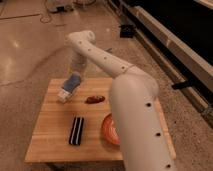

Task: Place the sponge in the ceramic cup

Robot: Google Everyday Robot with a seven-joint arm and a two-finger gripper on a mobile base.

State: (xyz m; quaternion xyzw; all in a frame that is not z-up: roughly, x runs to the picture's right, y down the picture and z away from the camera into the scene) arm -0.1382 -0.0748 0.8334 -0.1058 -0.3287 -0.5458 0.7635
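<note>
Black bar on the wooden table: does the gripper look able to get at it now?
Probably yes. The gripper hangs above the table at far left, and nothing stands between it and the black bar.

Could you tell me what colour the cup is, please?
Orange-red, in the camera view. The pincer is above the table's far left part.
</note>
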